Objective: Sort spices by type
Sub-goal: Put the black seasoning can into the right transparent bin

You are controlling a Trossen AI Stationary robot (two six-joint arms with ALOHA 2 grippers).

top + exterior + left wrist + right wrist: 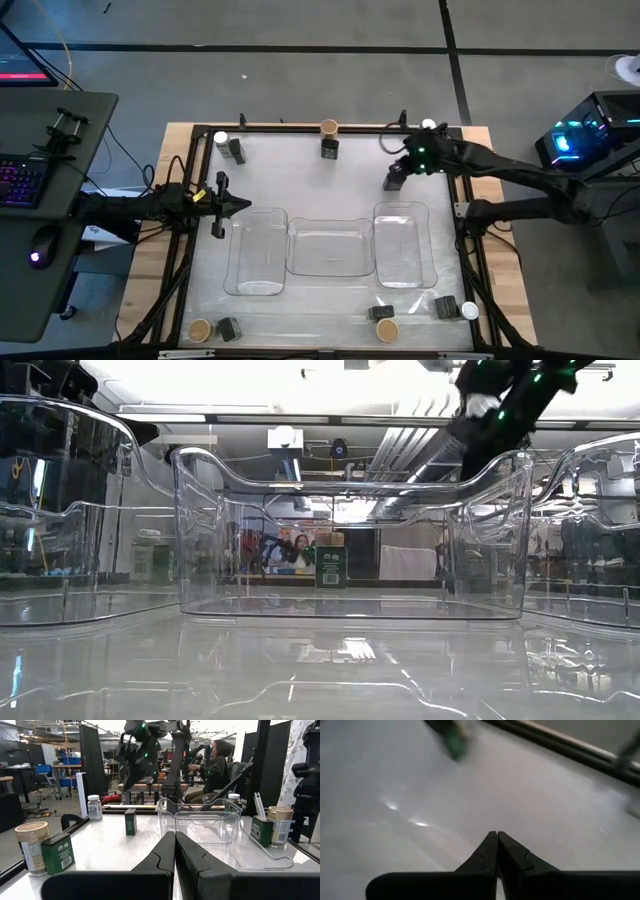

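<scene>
the table (330,160) has a smooth, pale top with a soft sheen that mirrors the ceiling lights, set in a dark metal-looking frame over bare light wood showing at its left and right edges. three trays (329,248) in the middle are clear, glossy plastic, thin-walled, with bright glints along their rims. the boxy spices (58,852) look like dark green painted tins with paper labels, faintly shiny. the round ones (31,845) have dull tan tops and paper-wrapped sides. the jar (94,807) is clear with a matt white lid. both arms' fingers (162,857) look like matt black plastic, smooth and unmarked.
</scene>
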